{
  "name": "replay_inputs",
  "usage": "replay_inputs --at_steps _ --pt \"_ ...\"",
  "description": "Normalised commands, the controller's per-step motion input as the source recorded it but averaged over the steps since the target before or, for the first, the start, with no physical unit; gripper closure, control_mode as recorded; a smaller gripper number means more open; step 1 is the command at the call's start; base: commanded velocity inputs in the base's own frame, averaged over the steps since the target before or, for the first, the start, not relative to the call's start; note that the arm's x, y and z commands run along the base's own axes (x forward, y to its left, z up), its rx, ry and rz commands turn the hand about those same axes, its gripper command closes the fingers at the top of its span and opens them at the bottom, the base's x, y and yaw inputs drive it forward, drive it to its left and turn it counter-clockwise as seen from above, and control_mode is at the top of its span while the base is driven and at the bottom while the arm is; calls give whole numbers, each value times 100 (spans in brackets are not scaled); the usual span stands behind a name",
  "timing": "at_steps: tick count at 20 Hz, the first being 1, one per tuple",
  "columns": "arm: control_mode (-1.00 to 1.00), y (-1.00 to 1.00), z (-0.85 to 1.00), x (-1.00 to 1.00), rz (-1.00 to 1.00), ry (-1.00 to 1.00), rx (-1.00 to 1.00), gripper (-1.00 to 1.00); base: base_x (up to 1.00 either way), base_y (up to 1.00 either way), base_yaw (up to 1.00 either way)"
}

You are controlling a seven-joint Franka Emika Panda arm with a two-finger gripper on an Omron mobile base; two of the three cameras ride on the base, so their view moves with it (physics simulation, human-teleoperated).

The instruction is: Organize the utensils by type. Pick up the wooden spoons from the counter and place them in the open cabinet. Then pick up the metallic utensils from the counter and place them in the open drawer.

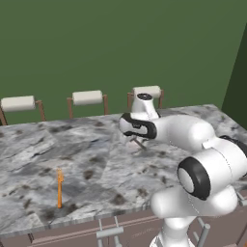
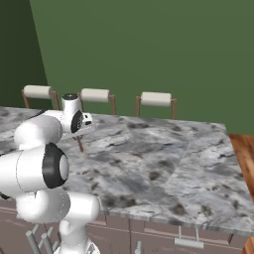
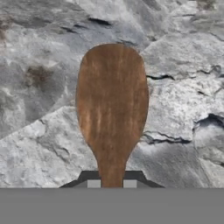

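Observation:
A brown wooden spoon is held roughly flat in my gripper, which is shut on its handle. The spoon's oval bowl faces the marbled counter just below it. In the left base view the gripper sits over the middle of the counter, with the spoon pointing out sideways from it. The right base view has the gripper at the counter's left part, the spoon under it. A thin orange utensil lies near the front left edge. The open cabinet and open drawer are out of view.
Three stools with cream backrests stand behind the counter against a green wall. Grey-brown cabinet fronts with silver bar handles run below the front edge. My own white arm fills the near right.

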Motion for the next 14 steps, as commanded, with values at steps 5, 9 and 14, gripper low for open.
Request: replay_inputs --at_steps 5,9,14 --pt "-100 -6 41 -66 33 -5 0 100 0 0 0" --pt "-100 -9 49 -59 28 -1 -1 100 0 0 0" --pt "-100 -4 43 -56 23 -2 -13 100 0 0 0"
